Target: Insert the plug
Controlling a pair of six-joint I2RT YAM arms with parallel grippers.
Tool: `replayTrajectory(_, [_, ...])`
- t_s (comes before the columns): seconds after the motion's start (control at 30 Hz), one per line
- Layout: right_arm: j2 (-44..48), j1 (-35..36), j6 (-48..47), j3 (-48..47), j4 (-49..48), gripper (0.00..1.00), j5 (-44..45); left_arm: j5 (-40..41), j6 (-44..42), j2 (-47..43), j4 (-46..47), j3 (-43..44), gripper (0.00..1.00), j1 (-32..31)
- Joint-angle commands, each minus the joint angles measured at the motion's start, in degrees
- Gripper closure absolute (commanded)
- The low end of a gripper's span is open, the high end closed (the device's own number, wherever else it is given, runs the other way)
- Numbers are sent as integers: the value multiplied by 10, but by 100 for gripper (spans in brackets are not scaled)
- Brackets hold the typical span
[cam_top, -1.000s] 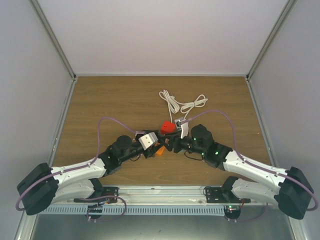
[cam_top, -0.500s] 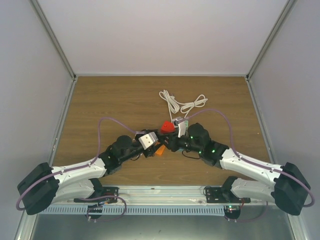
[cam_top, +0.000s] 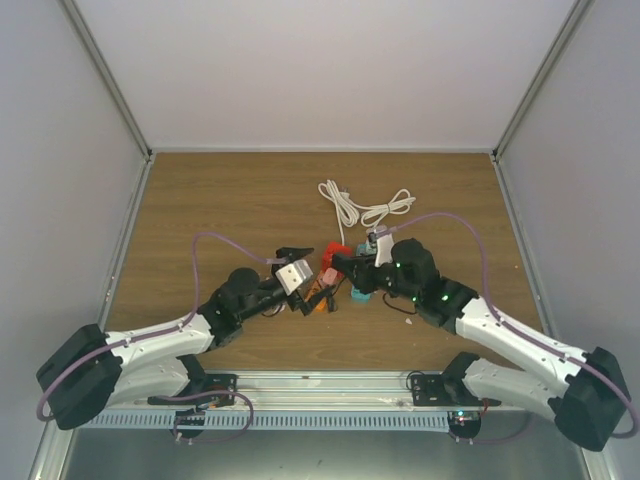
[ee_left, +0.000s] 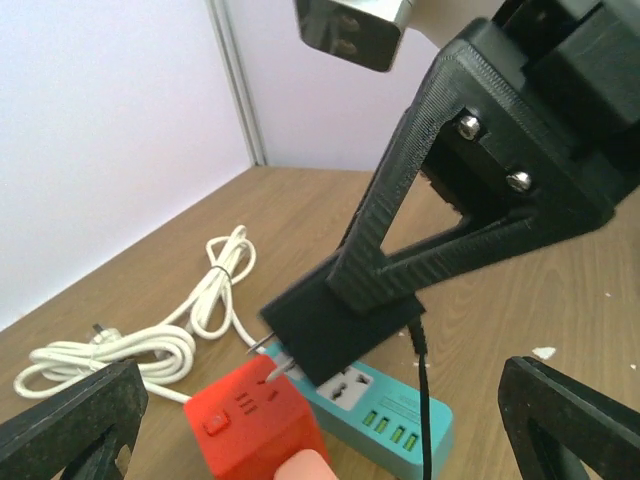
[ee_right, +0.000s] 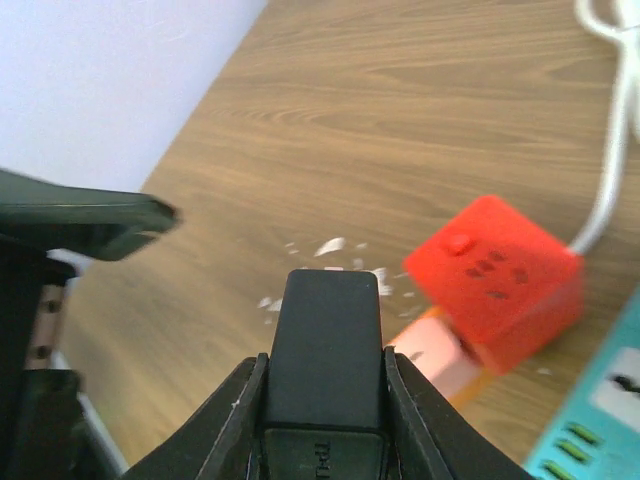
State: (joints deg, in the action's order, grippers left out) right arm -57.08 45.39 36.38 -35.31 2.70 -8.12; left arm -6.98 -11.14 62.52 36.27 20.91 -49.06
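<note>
The black plug [ee_left: 340, 330] is clamped in my right gripper [ee_right: 322, 367], which is shut on its body [ee_right: 325, 340]. The plug's two metal prongs point down-left at the top edge of a red socket cube [ee_left: 255, 425]; I cannot tell whether they touch it. A teal power strip [ee_left: 400, 415] lies just to the right of the cube. My left gripper [ee_left: 320, 378] is wide open around this spot, with nothing between its fingers. From above, the left gripper [cam_top: 310, 278] and right gripper [cam_top: 340, 268] meet beside the red cube [cam_top: 335, 253] and the teal strip [cam_top: 362, 287].
A coiled white cable [cam_top: 362, 207] lies on the wooden table [cam_top: 200, 210] behind the sockets. A pink-orange block [ee_right: 435, 350] sits against the red cube [ee_right: 495, 270]. Small white flecks [ee_right: 330, 247] dot the wood. Walls enclose the table on three sides.
My left gripper has opened wide and let go. The right gripper closed on the plug and drew back to the right, uncovering the teal strip.
</note>
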Motion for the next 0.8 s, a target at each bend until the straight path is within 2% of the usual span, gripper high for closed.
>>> replayTrajectory(0.0, [0,-59,-42,-55,141,100,1,-89,23,-13,88,18,1,54])
replayTrajectory(0.07, [-12,-75,-54,-79,204,100,9,-125,45,-12,99,28,1,92])
replayTrajectory(0.23, [-56,-86,-64,-152,350,100,37,-152,70,46,67,87,1,153])
replayTrajectory(0.37, [-78,-86,-53,-206,461,100,49,-165,96,104,116,70,1,188])
replayTrajectory(0.47, [-70,-86,-39,-244,535,100,38,-168,110,110,107,66,1,216])
replayTrajectory(0.6, [-56,-86,-20,-270,588,100,49,-175,124,100,95,58,1,237])
replayTrajectory(0.77, [-101,-86,-35,-293,634,99,53,-169,126,99,99,44,1,241])
